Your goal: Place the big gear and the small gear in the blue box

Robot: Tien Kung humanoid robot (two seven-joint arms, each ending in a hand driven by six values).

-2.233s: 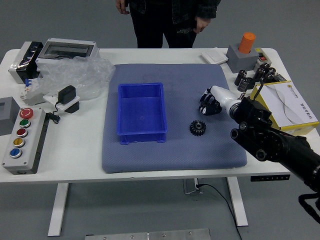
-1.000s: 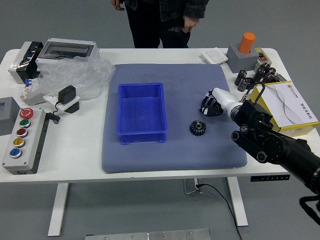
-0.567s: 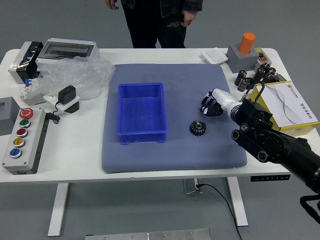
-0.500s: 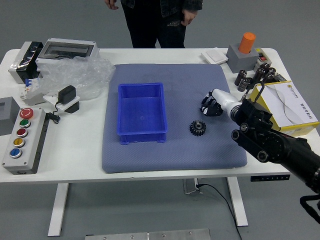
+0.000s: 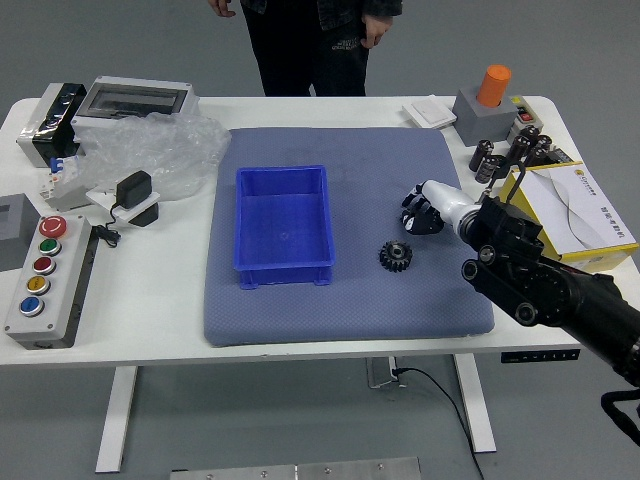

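At eleven o'clock from the mat (image 5: 345, 315), beyond the bench (image 5: 150, 310), a person's hand (image 5: 222, 8), hanging idle. At nine on the mat, the blue box (image 5: 283, 218), upright, with no gear inside. At twelve, past the far edge, the person's other hand (image 5: 375, 31), lowered. At four, a toothed black gear (image 5: 396, 256), probably the small one. At two, the right robot hand (image 5: 427, 209); cannot tell how far open, or whether holding the big gear, perhaps hidden there. Looks like the first pick. Calls next for a secure grip, a lift, then a carry toward nine.
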